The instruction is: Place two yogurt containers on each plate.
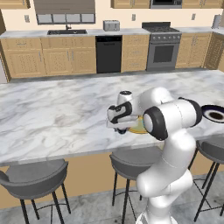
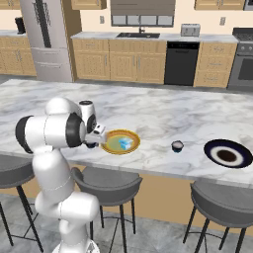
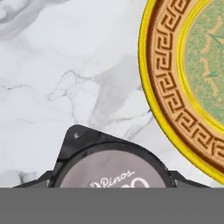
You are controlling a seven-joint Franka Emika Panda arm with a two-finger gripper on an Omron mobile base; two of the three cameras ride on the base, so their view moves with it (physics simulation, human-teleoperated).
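My gripper (image 2: 94, 141) hangs just left of the yellow-rimmed plate (image 2: 120, 142) and is shut on a round yogurt cup (image 3: 114, 168) with a greyish printed lid. In the hand view the cup sits between the dark fingertips, and the yellow-rimmed plate (image 3: 175, 87) curves along the right. A light blue yogurt tub (image 2: 126, 143) lies on that plate's greenish centre. The dark cup with the pale top (image 2: 177, 146) stands on the counter between the two plates. The navy-black plate (image 2: 228, 153) lies bare at the right, also visible as the dark plate (image 1: 214, 114). The second pale cup is out of view.
The marble island counter (image 2: 158, 111) stretches wide behind the plates. Grey bar stools (image 2: 106, 185) stand along its near edge. My own arm (image 1: 170, 122) covers most of the yellow plate in the left base view.
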